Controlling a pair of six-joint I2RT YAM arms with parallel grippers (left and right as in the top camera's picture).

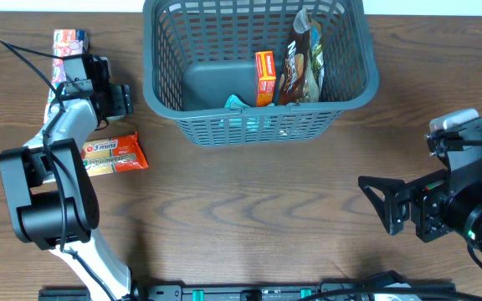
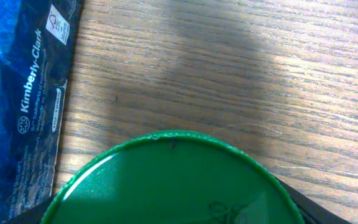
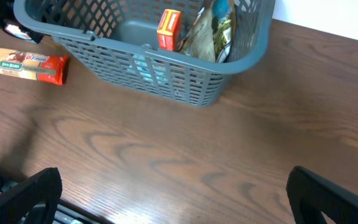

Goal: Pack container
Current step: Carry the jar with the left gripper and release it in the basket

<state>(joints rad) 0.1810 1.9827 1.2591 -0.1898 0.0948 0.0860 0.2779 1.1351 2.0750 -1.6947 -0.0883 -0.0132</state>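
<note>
Overhead view: the container (image 1: 308, 124) stands at the far middle of the worktop (image 1: 258, 209). It holds 3 visible items: an orange box (image 1: 264, 77) upright against a dark snack bag (image 1: 299, 63), and a teal item (image 1: 237, 103) low at the front wall. A red-orange packet (image 1: 111, 155) lies flat just beside the left arm, left of the container and apart from it. A colourful packet (image 1: 69, 40) shows beyond the left gripper (image 1: 117, 100), partly hidden by the arm. The right gripper (image 1: 377, 203) sits at the near right, well apart from the container, with its fingers spread wide. The right wrist view confirms this, with 1 finger at each lower corner.

Only the left wrist view shows a round green lid (image 2: 173, 186) close under the camera and a blue Kimberly-Clark packet (image 2: 17, 93) at its left, both on the worktop. The left gripper's fingers are apart.
</note>
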